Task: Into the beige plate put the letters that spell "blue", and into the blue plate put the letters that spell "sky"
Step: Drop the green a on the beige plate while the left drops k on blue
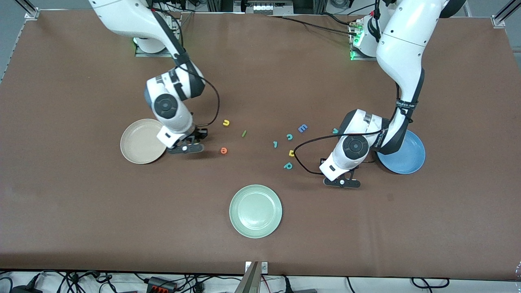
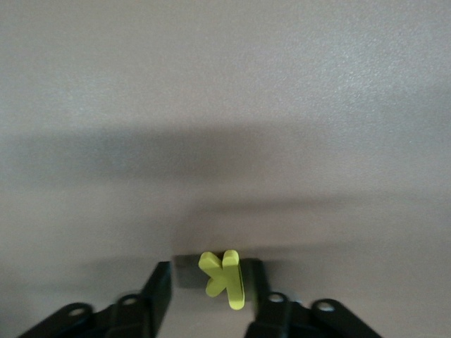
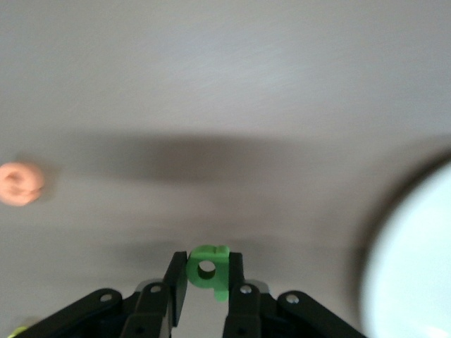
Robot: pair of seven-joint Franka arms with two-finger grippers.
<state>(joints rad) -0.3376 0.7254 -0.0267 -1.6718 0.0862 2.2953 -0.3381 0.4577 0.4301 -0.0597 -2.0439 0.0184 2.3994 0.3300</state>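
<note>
Already one of the wanted letters is in hand. The yellow k (image 2: 224,279) sits between the fingers (image 2: 156,292) of the left gripper (image 1: 343,182), one finger touching it and the other just off its side, so the pinch looks not quite complete; that gripper is low over the counter (image 1: 81,228) beside the blue plate (image 1: 403,153), nearer the front camera than the plate. The green b (image 3: 208,271) is pinched between the fingers (image 3: 176,278) of the right gripper (image 1: 188,147), which is low over the counter just beside the beige plate (image 1: 141,141). Each arm appears to work its own end, taking a letter close to its own plate so the carry is short.

Other letters lie loose between the two plates. The yellow u (image 1: 226,122) and thin green l (image 1: 244,133) are near the right gripper, with the orange e (image 1: 224,150) nearer the front camera. Toward the left arm's end sit a blue m, a teal c (image 1: 289,136), a teal p (image 1: 288,165), a small yellow letter (image 1: 291,153) and a teal piece (image 1: 275,143) too small to read. A teal scrap (image 1: 335,130) shows beside the left wrist, possibly the y. Both target plates look empty. A pale green plate (image 1: 255,211) sits nearest the front camera.
</note>
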